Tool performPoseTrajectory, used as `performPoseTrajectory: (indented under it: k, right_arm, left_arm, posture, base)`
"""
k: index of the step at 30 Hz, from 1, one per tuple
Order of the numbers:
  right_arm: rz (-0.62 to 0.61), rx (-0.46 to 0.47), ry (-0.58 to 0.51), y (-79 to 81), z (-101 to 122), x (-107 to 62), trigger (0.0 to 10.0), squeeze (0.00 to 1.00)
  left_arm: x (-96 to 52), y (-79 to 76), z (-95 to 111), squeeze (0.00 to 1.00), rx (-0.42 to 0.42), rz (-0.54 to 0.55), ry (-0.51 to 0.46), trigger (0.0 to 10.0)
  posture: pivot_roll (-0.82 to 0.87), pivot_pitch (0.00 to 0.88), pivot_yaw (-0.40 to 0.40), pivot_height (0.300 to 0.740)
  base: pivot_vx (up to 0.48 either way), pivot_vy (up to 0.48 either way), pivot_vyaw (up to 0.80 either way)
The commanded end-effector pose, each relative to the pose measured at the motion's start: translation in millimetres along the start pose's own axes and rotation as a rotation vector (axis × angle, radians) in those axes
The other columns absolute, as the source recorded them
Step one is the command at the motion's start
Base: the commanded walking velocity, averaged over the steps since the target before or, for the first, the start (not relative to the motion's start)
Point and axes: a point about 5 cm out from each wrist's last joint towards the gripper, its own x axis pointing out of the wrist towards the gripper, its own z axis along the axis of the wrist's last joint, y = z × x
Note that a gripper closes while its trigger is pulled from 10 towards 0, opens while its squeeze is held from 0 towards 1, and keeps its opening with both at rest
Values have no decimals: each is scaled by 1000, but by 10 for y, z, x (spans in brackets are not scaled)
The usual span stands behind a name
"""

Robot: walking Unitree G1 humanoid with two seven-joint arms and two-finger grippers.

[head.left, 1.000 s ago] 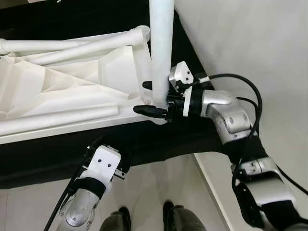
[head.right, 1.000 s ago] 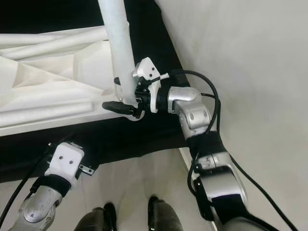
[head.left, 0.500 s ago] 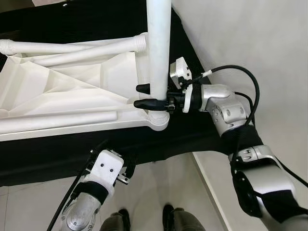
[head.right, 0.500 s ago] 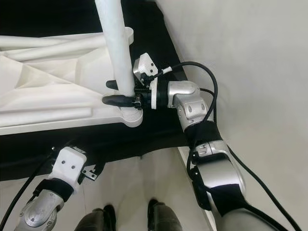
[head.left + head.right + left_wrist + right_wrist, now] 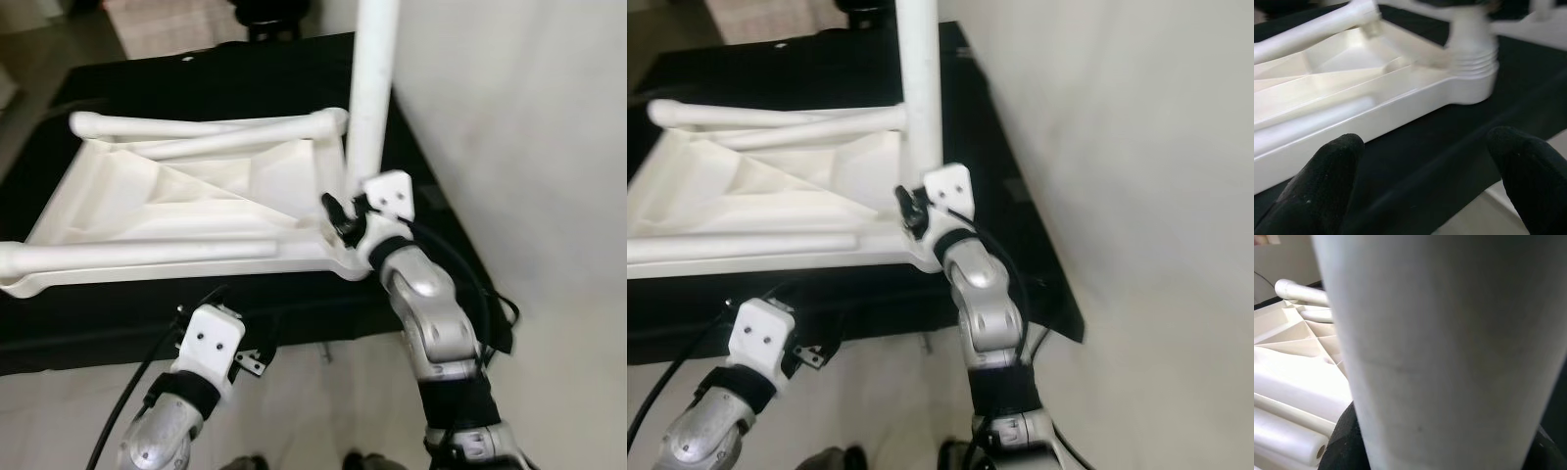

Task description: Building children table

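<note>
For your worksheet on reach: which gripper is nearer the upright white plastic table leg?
Right. The right gripper clasps the upright white plastic table leg near its base; the left gripper hangs below the tabletop's near edge, open.

right claw (image 5: 338,211) clamped, left claw (image 5: 1425,161) spread

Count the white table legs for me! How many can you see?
4. One leg stands upright in the near right corner of the upside-down tabletop, held by the right gripper. Three lie flat on it: two near the far edge, one along the near edge.

Two black fingers (image 5: 1317,188) spread wide apart, near white table top (image 5: 1352,93) lying on black cloth (image 5: 1440,142).
</note>
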Motion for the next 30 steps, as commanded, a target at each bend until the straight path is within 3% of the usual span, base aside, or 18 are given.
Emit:
performPoseTrajectory:
  k: [1,2,3,5,9,10,11,12,14,23,24,30]
  right_arm:
    - [138,60,168,143,-316,1,10000,0]
    - [138,60,168,143,-316,1,10000,0]
    - [219,88,153,165,-280,7,10000,1000]
    - [314,117,116,190,-180,2,10000,1000]
    - [441,133,51,170,-36,33,10000,1000]
    - [510,104,29,139,23,45,10000,710]
    - [510,104,29,139,23,45,10000,710]
    - [612,88,3,112,94,36,10000,0]
    - [778,69,-22,35,192,38,10000,0]
    - [972,26,-19,-70,305,96,10000,0]
    - [1001,29,-10,-86,322,104,0,0]
    - [1061,9,9,-146,354,123,0,0]
  left_arm:
    - [-33,-32,-1,0,-62,1,6,10000]
    - [-33,-32,-1,0,-62,1,6,10000]
    - [-41,-68,3,0,-131,-17,6,10000]
    - [-64,-157,9,0,-260,-76,13,10000]
    - [-92,-247,11,0,-319,-149,26,10000]
    - [-94,-252,0,0,-323,-154,30,10000]
    - [-94,-252,0,0,-323,-154,30,10000]
    - [-92,-240,-20,0,-311,-156,32,10000]
    - [-82,-210,-66,0,-313,-165,34,10000]
    - [-18,-224,-51,0,-374,-261,15,10000]
    - [-8,-225,-47,0,-387,-269,14,10000]
    - [19,-221,-36,0,-410,-281,12,10000]
  posture:
    - [-47,156,-5,740]
    - [-47,156,-5,740]
    - [-44,152,-6,740]
    - [-36,150,-7,740]
    - [-34,149,-8,740]
    - [-27,144,-10,740]
    - [-27,144,-10,740]
    - [-25,143,-10,740]
    - [-18,143,-10,740]
    - [8,144,-26,740]
    - [7,144,-23,740]
    - [5,145,-24,740]
  base:
    - [0,0,0]
    - [0,0,0]
    - [0,0,0]
    - [0,0,0]
    - [0,0,0]
    - [0,0,0]
    - [0,0,0]
    - [0,0,0]
    - [0,0,0]
    - [0,0,0]
    - [0,0,0]
    - [0,0,0]
